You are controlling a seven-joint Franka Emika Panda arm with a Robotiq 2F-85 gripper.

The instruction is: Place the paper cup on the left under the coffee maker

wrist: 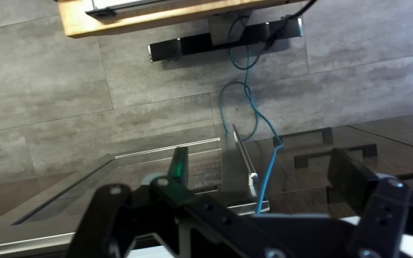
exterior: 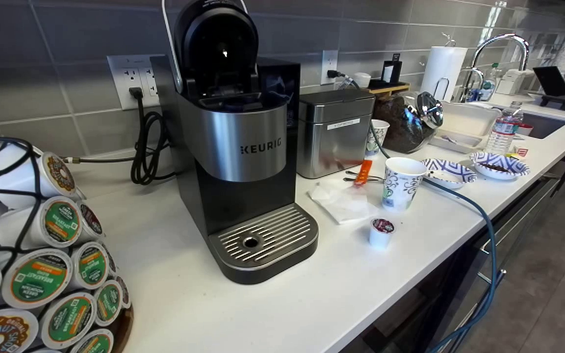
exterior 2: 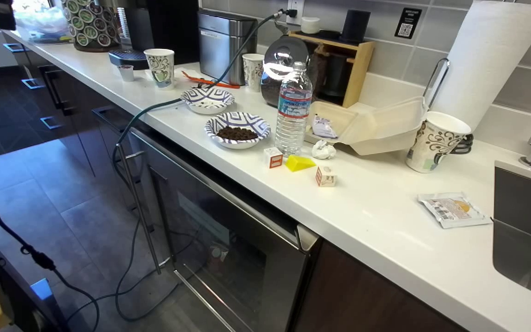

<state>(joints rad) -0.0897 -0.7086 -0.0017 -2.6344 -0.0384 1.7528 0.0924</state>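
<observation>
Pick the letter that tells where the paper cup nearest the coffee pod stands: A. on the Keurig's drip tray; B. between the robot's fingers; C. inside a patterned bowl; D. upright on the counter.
D: in both exterior views the paper cup stands upright on the white counter, near the coffee pod and apart from the coffee maker.

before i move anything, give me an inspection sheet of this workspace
Surface: white counter, items spread along it
Job's things: paper cup upright near the coffee pod, not yet under the coffee maker, whose lid is up
Clutter: includes napkin, water bottle, open takeout box, bowl of dark bits
Gripper: open, nothing seen held
Cables: blue cable crosses the counter and hangs over its edge; black cord bunched beside the coffee maker
Surroundings: sink, paper towels, gray floor
</observation>
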